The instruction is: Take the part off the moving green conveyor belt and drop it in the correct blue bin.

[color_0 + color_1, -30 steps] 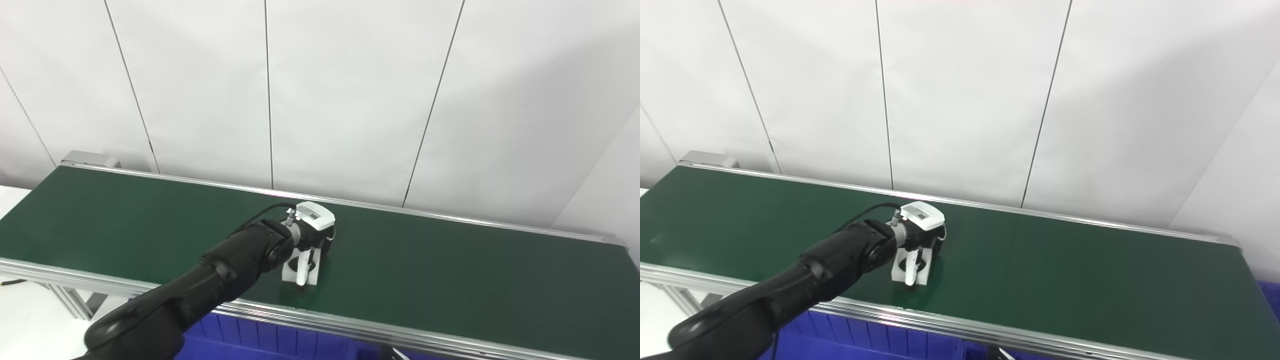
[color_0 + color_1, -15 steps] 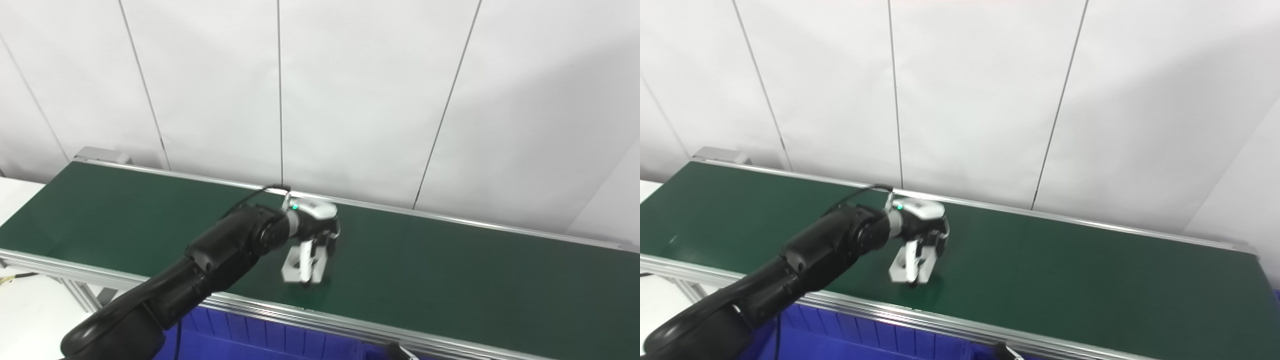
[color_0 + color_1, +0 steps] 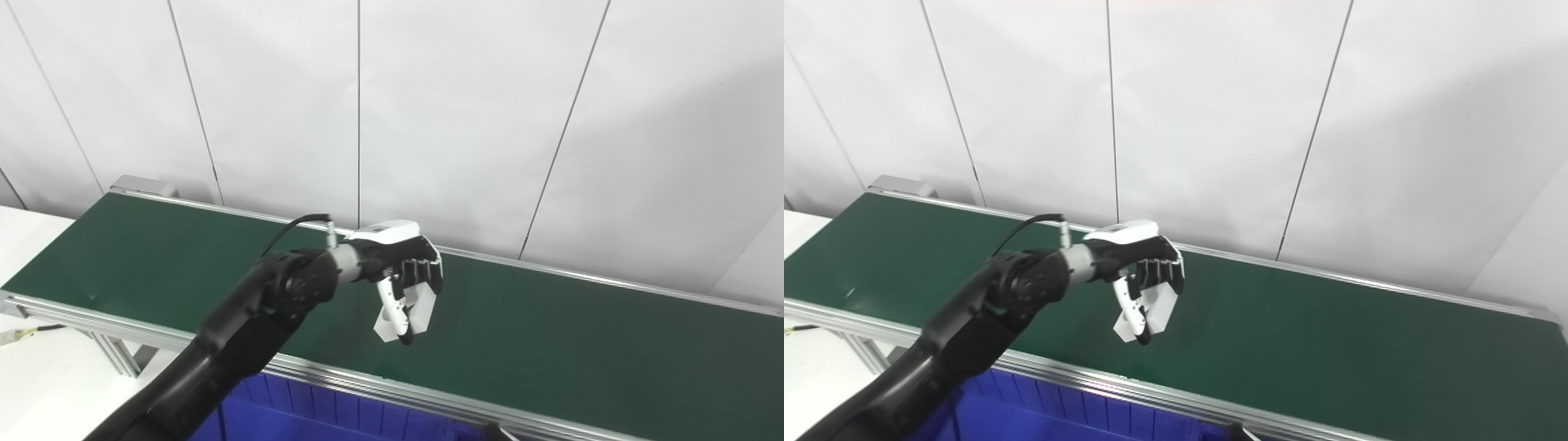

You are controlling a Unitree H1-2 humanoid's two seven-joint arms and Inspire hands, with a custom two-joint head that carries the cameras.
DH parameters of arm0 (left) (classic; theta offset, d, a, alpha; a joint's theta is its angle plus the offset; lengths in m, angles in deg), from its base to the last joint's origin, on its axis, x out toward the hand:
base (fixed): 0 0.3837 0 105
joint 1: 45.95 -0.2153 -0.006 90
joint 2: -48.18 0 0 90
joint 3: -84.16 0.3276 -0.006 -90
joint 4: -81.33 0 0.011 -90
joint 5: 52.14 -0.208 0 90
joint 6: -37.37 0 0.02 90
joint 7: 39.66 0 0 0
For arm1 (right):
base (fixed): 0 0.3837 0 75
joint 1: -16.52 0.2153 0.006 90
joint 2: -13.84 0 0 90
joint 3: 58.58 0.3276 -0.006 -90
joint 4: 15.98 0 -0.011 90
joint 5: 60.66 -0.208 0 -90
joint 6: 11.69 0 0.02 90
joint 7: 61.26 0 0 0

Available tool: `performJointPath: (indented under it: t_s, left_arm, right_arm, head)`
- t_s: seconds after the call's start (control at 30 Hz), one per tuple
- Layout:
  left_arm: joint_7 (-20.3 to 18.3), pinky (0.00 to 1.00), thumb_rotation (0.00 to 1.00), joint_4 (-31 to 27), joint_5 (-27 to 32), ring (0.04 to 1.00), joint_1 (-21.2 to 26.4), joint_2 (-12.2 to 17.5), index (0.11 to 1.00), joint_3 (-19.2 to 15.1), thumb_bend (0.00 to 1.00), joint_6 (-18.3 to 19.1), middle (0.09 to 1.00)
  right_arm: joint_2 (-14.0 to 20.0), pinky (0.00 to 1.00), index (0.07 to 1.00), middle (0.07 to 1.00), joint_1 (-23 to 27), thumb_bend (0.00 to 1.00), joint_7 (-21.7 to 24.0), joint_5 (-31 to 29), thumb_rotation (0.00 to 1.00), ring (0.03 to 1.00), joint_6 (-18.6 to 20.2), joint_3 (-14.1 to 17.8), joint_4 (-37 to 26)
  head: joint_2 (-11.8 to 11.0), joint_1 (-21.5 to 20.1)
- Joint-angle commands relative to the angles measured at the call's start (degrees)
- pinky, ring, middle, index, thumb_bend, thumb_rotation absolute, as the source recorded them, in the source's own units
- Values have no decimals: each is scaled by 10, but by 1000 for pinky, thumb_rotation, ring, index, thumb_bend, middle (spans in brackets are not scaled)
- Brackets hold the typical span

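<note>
Now the left hand (image 3: 404, 275) is gripping the white part (image 3: 409, 312) above the belt (image 3: 551, 343), needing to swing toward the blue bin (image 3: 318, 416) beneath.

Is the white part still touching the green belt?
Apart. In the left eye view the white part hangs in the left hand, with green belt visible beneath it.

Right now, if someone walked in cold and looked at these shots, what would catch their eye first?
The black left arm reaching over the green belt, its robot hand shut on a white part held above the belt's middle. Next, the belt itself, a dark band running corner to corner before a plain white wall. Last, a blue bin peeks out below the near rail.
</note>
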Motion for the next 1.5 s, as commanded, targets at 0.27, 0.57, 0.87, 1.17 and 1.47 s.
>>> performJointPath:
  t_s: [0.27, 0.57, 0.87, 1.17, 1.47]
  left_arm:
    - [164, 462, 0, -23, 151, 492, -135, -77, 472, -98, 524, -145, 506]
    - [244, 420, 0, -69, 244, 468, -255, -165, 476, -146, 525, -205, 500]
    - [287, 396, 0, -107, 256, 447, -318, -210, 479, -150, 526, -221, 490]
    - [301, 374, 0, -138, 249, 433, -366, -218, 479, -147, 525, -224, 487]
    - [299, 407, 0, -192, 243, 448, -398, -201, 477, -158, 525, -176, 493]
  right_arm:
    - [9, 773, 867, 859, -14, 869, 54, -18, 956, 806, 1, 48, -23]
    - [12, 813, 886, 870, -25, 861, 114, -32, 995, 823, 1, 98, -45]
    - [26, 772, 867, 849, -15, 875, 166, -39, 969, 796, 1, 152, -38]
    - [25, 761, 853, 831, -6, 908, 231, -60, 933, 789, 1, 200, -37]
    - [22, 751, 858, 836, -9, 923, 264, -62, 925, 794, 1, 225, -66]
  head:
    - [16, 69]
    - [63, 124]
    - [94, 183]
    - [125, 224]
    - [156, 226]
